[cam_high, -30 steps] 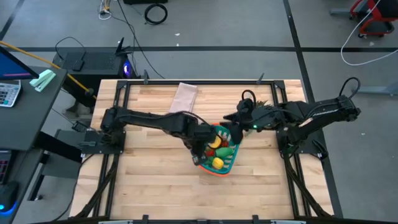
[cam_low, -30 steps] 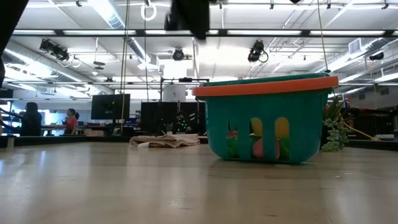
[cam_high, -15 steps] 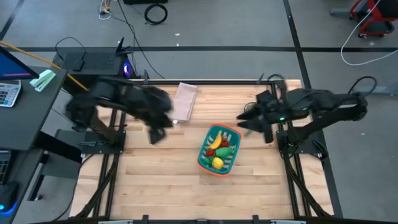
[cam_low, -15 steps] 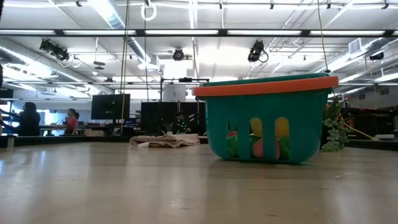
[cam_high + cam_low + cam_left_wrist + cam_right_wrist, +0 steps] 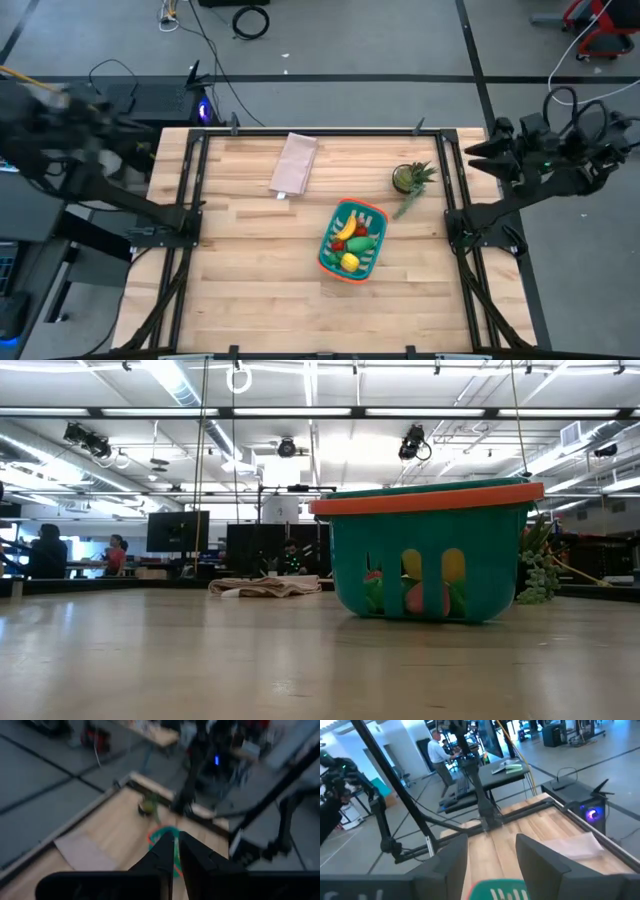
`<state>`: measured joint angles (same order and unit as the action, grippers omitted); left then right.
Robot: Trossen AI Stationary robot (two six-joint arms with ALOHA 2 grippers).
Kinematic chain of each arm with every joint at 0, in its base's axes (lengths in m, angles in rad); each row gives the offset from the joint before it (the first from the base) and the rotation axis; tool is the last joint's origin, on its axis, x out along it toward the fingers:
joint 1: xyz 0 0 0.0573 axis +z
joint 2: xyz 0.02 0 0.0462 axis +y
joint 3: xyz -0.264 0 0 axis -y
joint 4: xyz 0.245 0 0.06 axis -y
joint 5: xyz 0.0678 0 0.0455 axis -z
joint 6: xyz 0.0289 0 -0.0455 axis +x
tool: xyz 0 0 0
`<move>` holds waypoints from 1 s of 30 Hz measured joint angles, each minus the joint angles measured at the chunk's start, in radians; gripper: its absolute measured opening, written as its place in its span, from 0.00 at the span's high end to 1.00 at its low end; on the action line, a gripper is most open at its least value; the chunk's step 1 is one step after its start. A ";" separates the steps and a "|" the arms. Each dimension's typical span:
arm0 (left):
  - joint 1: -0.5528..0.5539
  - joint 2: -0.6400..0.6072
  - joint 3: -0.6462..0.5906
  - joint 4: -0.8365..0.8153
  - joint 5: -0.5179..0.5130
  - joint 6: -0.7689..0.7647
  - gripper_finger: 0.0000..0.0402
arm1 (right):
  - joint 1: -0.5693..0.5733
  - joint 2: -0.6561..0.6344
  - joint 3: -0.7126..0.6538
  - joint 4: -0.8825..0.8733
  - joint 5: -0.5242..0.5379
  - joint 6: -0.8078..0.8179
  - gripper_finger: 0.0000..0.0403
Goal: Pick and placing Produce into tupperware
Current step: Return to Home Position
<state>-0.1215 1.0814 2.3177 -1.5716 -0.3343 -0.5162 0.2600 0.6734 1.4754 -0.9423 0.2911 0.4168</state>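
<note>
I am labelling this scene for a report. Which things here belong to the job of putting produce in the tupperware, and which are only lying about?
Part of the job: the teal basket; the toy produce inside it; the left gripper, shut, and the right gripper, open, both at the sides of the table.
Only lying about: the beige cloth; the small potted plant.

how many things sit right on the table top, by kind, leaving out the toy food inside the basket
teal basket: 1
folded beige cloth: 1
small potted plant: 1
total: 3
</note>
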 joint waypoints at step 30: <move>-0.018 -0.827 -1.277 0.761 -0.060 0.033 0.93 | 0.000 -0.640 -0.896 0.677 -0.215 -0.049 0.56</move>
<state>-0.1394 0.2542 1.0404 -0.8109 -0.3943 -0.4837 0.2599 0.0330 0.5796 -0.2651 0.0758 0.3678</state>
